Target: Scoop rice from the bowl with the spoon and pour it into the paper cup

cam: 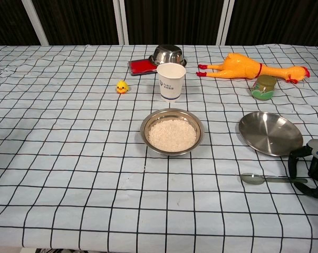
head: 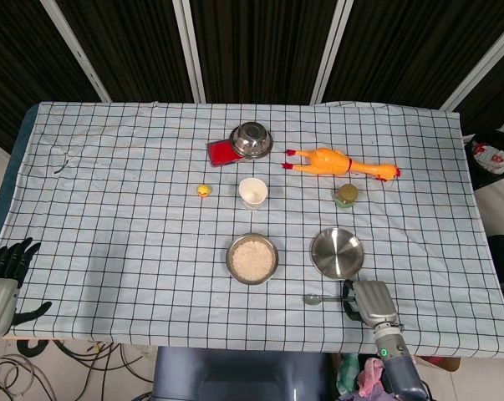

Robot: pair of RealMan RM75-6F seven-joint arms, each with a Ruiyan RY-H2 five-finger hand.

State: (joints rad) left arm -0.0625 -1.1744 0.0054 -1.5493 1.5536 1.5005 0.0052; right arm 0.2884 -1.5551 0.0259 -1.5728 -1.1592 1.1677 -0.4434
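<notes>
Across the whole table lies a white cloth with a black grid [head: 134, 251], and everything else sits on it. At about one o'clock from the centre stretches a yellow rubber chicken [head: 339, 162], lying on its side with red feet pointing toward twelve. Near four o'clock rests a shallow steel plate [head: 337, 252], bare and shiny. Just below centre, at six o'clock, stands the steel bowl of rice [head: 252, 258], filled nearly level with white grains. At twelve o'clock an upturned steel bowl [head: 252, 139] sits against a flat red object [head: 221, 153] whose kind I cannot tell. The right hand [head: 370, 301] reaches in at five o'clock, palm down beside the plate, its fingers touching the handle end of the spoon; whether they are clamped on it or only resting there I cannot tell. The left hand [head: 7, 266] waits at the eight o'clock edge, dark fingers spread apart and holding nothing. The paper cup [head: 253, 193] stands upright right at centre, directly behind the rice bowl. A small green-filled jar [head: 345, 195] stands at two o'clock, below the chicken. The spoon [cam: 261, 179] lies flat at five o'clock, bowl end pointing toward the rice. A tiny yellow duck [head: 204, 190] sits at ten o'clock, left of the cup.
</notes>
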